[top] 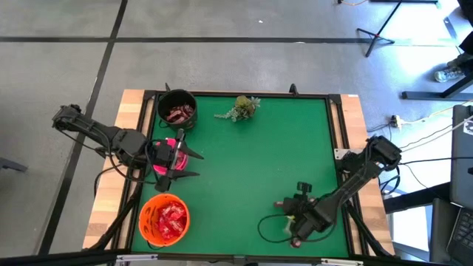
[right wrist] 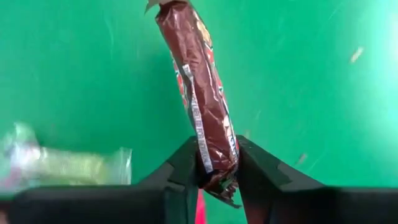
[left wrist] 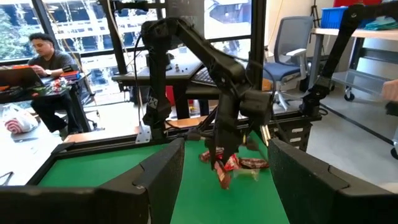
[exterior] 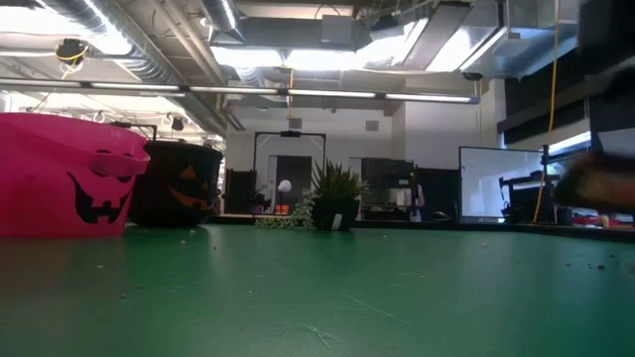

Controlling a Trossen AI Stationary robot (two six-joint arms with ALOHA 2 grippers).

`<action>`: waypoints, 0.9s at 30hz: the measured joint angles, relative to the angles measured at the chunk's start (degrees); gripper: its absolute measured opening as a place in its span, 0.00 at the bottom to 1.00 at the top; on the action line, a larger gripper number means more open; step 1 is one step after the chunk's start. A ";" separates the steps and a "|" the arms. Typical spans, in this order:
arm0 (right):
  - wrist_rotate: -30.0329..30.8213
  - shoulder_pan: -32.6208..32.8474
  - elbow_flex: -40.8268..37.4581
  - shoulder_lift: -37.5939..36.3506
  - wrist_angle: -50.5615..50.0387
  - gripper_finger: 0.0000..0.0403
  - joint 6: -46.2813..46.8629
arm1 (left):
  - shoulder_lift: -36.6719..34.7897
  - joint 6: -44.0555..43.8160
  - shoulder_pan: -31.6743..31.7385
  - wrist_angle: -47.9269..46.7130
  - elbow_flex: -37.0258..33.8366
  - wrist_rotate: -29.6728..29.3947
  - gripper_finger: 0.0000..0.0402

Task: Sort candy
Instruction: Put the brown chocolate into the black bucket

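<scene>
My right hand (right wrist: 217,163) pinches a brown candy bar (right wrist: 202,99) over the green table (top: 266,162).

From overhead I see my right hand (top: 294,222) low at the table's near right part; my right wrist view shows the fingers pressed on the bar's lower end, the bar standing out past them. More candy (left wrist: 239,163) lies on the mat just under it. My left hand (top: 181,157) waits at the left edge over the pink bucket (top: 164,155), fingers spread and holding nothing. The black bucket (top: 177,109) at the far left holds dark bars; the orange bucket (top: 164,219) near left holds red packets. A green sprig (top: 242,107) lies at the far edge.
</scene>
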 joint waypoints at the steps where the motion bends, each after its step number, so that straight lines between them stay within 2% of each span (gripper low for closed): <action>1: 1.45 -0.51 0.26 -0.53 0.14 0.22 -0.77 | 0.02 -0.01 0.00 -0.16 0.00 -0.12 0.56; 6: 8.82 -4.19 2.02 -3.58 0.93 0.22 -4.49 | 0.02 -0.09 -0.01 -1.80 0.00 -0.94 0.56; 10: 14.29 -7.38 2.52 -5.83 3.81 0.22 -7.64 | 0.10 -0.15 0.00 -5.04 -0.02 -3.88 0.56; 15: 17.82 -12.31 2.93 -9.01 14.23 0.21 -17.41 | 2.54 -0.07 0.05 -6.10 -1.35 -6.46 0.56; 18: 16.62 -15.51 2.88 -9.14 23.14 0.22 -25.17 | 5.22 0.96 0.07 -6.02 -1.87 -6.53 0.56; 21: 12.51 -18.47 2.88 -9.26 32.41 0.22 -32.37 | 8.63 3.01 0.07 -5.25 -1.90 -6.79 0.56; 27: 3.57 -23.80 2.91 -9.22 43.74 0.22 -37.45 | 14.80 8.42 0.07 1.92 -1.90 -7.86 0.56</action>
